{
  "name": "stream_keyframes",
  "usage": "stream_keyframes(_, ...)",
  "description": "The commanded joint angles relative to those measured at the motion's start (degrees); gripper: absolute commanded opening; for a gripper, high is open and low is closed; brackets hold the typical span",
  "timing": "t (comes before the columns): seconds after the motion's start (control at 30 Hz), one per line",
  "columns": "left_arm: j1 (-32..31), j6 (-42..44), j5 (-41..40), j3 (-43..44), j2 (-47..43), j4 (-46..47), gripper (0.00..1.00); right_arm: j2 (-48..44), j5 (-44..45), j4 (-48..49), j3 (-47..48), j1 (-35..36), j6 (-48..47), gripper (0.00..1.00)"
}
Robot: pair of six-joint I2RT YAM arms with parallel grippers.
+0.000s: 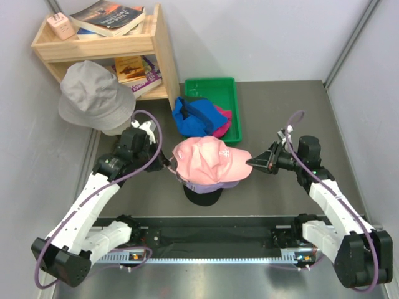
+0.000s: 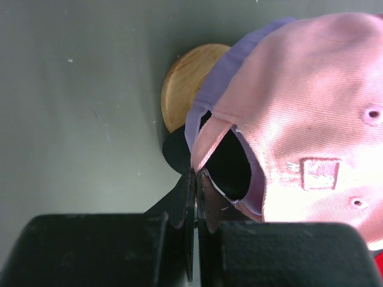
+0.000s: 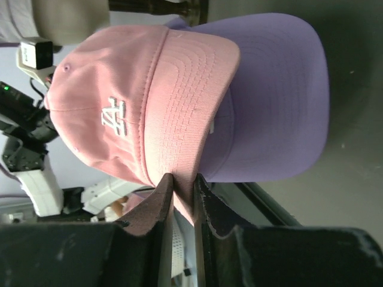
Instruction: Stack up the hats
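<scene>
Your right gripper (image 3: pixel 182 179) pinches the pink cap (image 1: pixel 209 159) by the front edge of its brim, with the fabric clamped between the two fingers. Your left gripper (image 2: pixel 196 174) has its fingers pressed together at the rear edge of that cap, beside the back opening. The tips touch the fabric, but you cannot tell whether any of it is caught between them.

The pink cap sits mid-table between your two arms, on top of the lavender cap (image 3: pixel 281 101). The lavender brim sticks out beyond the pink one on one side. The black cap (image 1: pixel 202 195) lies under both, showing only at the near edge of the pile. In your left wrist view a round wooden disc (image 2: pixel 185 84) shows just behind the pile, partly covered by the lavender cap.

Further back, the green tray (image 1: pixel 237 112) holds the blue cap (image 1: pixel 190 115) and the magenta cap (image 1: pixel 222 118), which touch each other. The blue cap spills over the tray's left rim. A grey hat (image 1: pixel 93 93) sits on a stand in front of the shelf (image 1: pixel 162 50) in the far left corner.
</scene>
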Motion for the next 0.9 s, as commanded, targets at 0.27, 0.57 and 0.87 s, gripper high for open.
stream_keyframes(0.27,0.1,1.3,1.5,-4.0,3.8,3.4,0.0,7.3,8.5,-21.4,5.2,-1.0,-22.3,0.0)
stream_keyframes(0.57,0.1,1.7,1.0,-6.2,7.9,2.3,0.0,13.8,15.7,-24.6,6.5,-1.0,-24.3,0.0)
stream_keyframes(0.87,0.1,2.9,0.1,-4.6,14.0,-0.7,0.0,17.6,22.4,-28.3,8.2,-1.0,-27.8,0.0)
